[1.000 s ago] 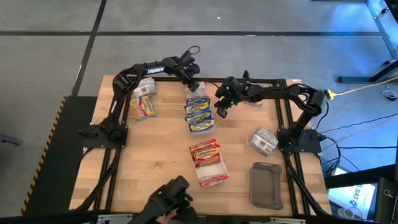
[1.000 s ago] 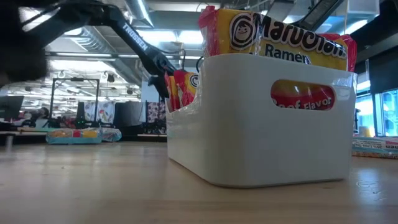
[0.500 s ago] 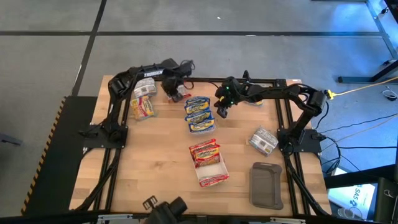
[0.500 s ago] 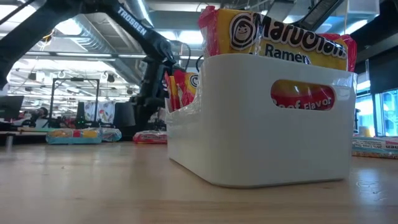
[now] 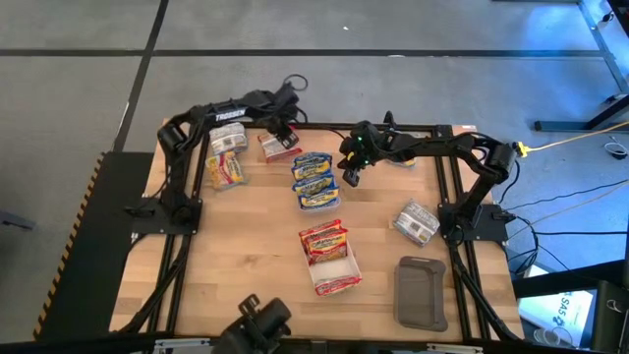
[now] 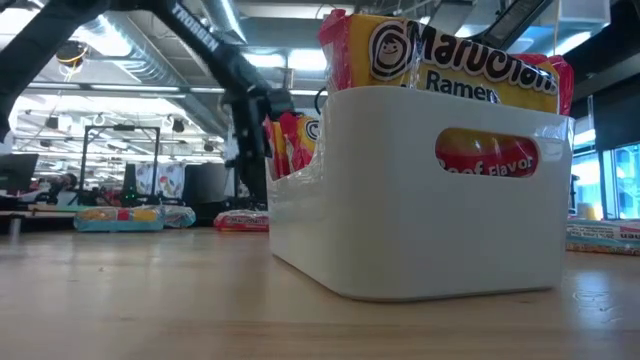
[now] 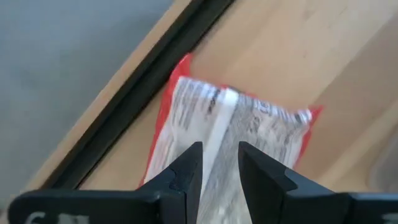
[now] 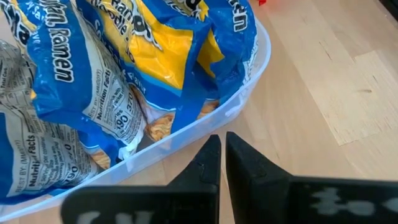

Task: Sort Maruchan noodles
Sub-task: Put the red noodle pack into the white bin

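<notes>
hovering above the table's back edge, the left gripper (image 5: 282, 131) has swung away from the blue packets (image 5: 315, 180), where it hung a second ago, and now sits over a red packet (image 5: 278, 146) lying flat by the black rail. in the left wrist view that red packet (image 7: 233, 140) shows its printed back between the two dark fingers (image 7: 186, 171), which stand a little apart; whether they touch the wrapper cannot be told. a dark shape at the near edge of the high view has also shifted.

the right gripper (image 5: 351, 178) has not moved: it hangs just beside the blue packets with its fingers pressed together on nothing. its wrist view shows the blue packets (image 8: 112, 81) heaped in a clear tray (image 8: 249, 93), close ahead of the fingertips.

around them, a white tray (image 5: 334, 270) near the table's middle holds red-orange packets (image 5: 324, 239); in the low view the white tray (image 6: 420, 200) fills the foreground and hides much of the table behind it. two packets (image 5: 226, 157) lie at the left, a silver-grey packet (image 5: 415, 221) at the right, and a dark grey tray (image 5: 421, 291) sits near the front right corner.
</notes>
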Controlling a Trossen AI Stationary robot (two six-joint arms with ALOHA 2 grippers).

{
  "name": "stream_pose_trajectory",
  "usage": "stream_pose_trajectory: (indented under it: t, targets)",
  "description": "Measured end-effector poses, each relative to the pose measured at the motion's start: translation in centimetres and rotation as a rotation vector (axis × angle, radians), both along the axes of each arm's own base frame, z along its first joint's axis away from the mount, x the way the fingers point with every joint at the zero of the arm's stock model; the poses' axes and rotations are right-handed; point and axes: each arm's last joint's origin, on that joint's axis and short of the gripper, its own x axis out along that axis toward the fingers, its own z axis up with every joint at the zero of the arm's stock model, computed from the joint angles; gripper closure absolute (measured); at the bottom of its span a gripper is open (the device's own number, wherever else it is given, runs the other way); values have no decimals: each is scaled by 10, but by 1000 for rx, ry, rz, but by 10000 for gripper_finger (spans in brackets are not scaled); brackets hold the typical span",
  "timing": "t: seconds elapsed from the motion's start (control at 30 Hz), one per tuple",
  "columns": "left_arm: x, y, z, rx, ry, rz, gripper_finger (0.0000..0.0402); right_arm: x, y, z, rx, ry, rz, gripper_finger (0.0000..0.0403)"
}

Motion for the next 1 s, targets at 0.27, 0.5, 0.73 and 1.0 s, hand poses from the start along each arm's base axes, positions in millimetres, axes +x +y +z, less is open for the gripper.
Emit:
stream_pose_trajectory:
  t: [0.27, 0.5, 0.73, 1.0]
  targets:
    - [-16, -12, -31, -54, 65, 37, 305, 0, 0, 0, 0, 0, 0, 400]
    - [-14, -51, -20, -109, 222, 40, 305, 0, 0, 0, -1, -1, 0, 400]
    - [-4, -93, -26, -137, 309, 20, 305, 0, 0, 0, -3, -2, 1, 400]
    - [1, -143, -29, -92, 335, 31, 305, 0, 0, 0, -3, -1, 1, 400]
